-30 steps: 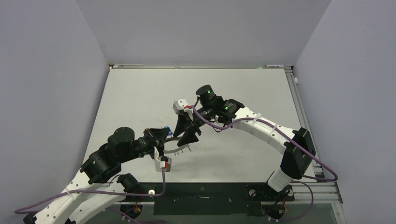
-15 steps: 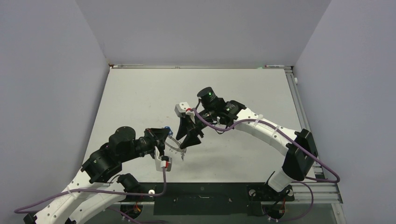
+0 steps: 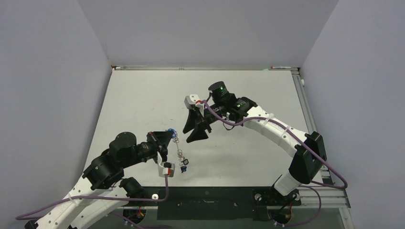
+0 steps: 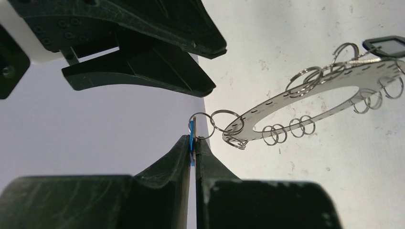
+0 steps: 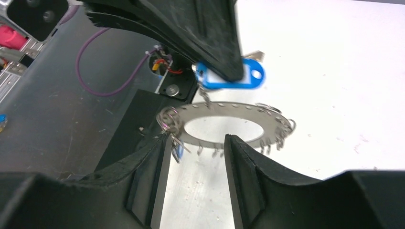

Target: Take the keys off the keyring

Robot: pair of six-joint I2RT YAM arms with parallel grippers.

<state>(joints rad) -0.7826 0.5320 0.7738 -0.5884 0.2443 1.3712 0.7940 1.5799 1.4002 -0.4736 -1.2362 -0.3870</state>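
Observation:
My left gripper [image 3: 167, 137] is shut on a blue key head [image 4: 191, 136], seen edge-on between its jaws [image 4: 193, 142]. The grey flat keyring [image 4: 305, 98] hangs from that key by a small loop, with more loops around its rim. In the top view the keyring [image 3: 180, 152] dangles edge-on below the left gripper, with small keys [image 3: 183, 165] at its low end. My right gripper [image 3: 186, 137] is open and empty, just right of the ring. In the right wrist view the keyring [image 5: 267, 125] lies beyond the open jaws [image 5: 196, 140], under the blue key [image 5: 229, 79].
The white table [image 3: 143, 100] is walled at the back and both sides. A dark strip [image 3: 205, 202] with the arm bases runs along the near edge. A dark key tag [image 4: 387, 45] hangs from the ring's far side.
The right gripper has stayed open and moved slightly up and right. The ring has swung down and hangs from the left gripper.

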